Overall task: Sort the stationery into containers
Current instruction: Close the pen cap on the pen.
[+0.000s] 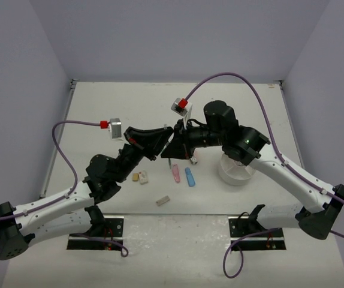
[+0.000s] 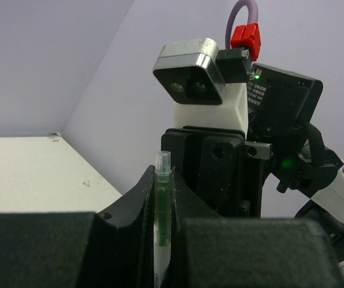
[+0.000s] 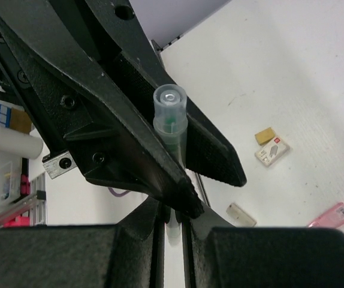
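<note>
My left gripper [image 1: 169,137] and right gripper [image 1: 166,149] meet tip to tip above the middle of the table. Both are shut on one thin green pen [image 2: 162,207]. In the left wrist view the pen stands between my left gripper's [image 2: 163,180] jaws, its clear end on top. In the right wrist view the left fingers [image 3: 214,144] clamp the pen's green-capped end [image 3: 171,117], and its white part sits between my right gripper's [image 3: 172,213] jaws. The white round organizer [image 1: 235,171] stands under the right arm, partly hidden.
On the table below the grippers lie a pink piece [image 1: 175,174], a blue piece [image 1: 189,176], a tan block [image 1: 136,177], a white block [image 1: 143,176] and a grey block [image 1: 163,200]. The thin pen [image 3: 202,187] is held between the grippers.
</note>
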`<state>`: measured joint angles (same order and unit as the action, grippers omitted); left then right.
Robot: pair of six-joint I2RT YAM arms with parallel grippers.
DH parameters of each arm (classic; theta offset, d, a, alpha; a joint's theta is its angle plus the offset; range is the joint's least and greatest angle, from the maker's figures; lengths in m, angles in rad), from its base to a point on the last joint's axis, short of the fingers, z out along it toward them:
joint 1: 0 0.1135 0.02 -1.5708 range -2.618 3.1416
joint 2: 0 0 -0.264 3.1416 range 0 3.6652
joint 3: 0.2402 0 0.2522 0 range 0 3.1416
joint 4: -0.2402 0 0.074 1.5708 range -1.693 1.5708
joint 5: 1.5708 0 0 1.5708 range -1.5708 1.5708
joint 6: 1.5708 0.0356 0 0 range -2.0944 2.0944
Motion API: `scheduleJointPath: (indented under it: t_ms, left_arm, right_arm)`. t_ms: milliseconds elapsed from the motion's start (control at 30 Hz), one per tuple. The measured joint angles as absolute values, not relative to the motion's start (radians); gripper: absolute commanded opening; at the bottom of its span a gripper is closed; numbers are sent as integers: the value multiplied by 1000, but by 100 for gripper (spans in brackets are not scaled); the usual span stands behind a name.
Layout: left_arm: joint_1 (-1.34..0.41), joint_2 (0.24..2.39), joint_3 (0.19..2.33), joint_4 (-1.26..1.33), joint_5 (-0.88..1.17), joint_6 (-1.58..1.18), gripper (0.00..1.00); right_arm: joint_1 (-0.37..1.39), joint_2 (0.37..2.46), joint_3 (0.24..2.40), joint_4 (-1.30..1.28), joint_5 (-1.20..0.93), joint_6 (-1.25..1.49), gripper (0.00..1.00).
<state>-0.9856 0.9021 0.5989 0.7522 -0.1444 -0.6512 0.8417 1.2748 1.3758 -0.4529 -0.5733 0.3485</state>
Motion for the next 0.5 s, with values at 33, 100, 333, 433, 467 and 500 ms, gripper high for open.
scheduleJointPath:
  t_ms: [33,100,333,433,467,500]
  left_arm:
    - [-992,896,598,742,-151,-649,0]
    - [-1004,880,614,686,-165,-635,0]
    - [-1037,877,781,327,-168,-476,6]
    - [-1043,891,841,199,-173,-427,52]
    - [-1048,895,853,172,-179,-420,72]
    - [-1052,898,863,150,-188,-417,83]
  right_arm:
    - [842,1276,1377,-459,-577,349,0]
    - [839,1276,1371,-452,-591,349,0]
    - [835,1179,1091,-79,-610,410,0]
    - [835,1157,970,112,-610,456,0]
    - [834,1150,938,151,-603,465,0]
    - [833,1145,911,178,-593,470,0]
